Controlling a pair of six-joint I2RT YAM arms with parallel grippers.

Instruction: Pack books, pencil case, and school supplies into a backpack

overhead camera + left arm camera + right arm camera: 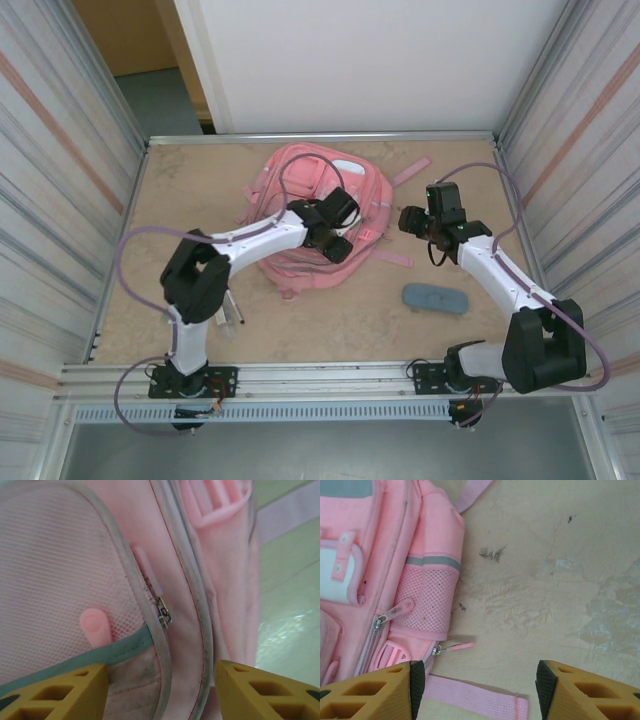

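Backpack [300, 190]: lies flat on the worktop [200, 190], midway along the far edge, pink, with a white patch toward the far edge and loose straps trailing toward the right edge.

Pencil case [436, 298]: rests on bare worktop toward the near right corner, blue-grey, well apart from the backpack and from both tools.

Left tool [336, 246]: hangs over the near right part of the backpack, open and gripping nothing. In its wrist view [160, 685], shows yellow fingers [55, 692] spread wide, just above pink fabric. Between them, a pink mesh pocket [50, 570] edged with grey-green trim, a metal zip slider [163, 615] and a rounded pink pull tab [95, 627].

Right tool [410, 222]: hovers just off the backpack's right side, open and empty. In its wrist view [476, 680], looks down with fingers [370, 692] set apart over a flat pink strap [475, 697] on the worktop. Nearby, the side mesh pocket [427, 597] and a small pink zip pull [457, 646] lying on the sandy surface.
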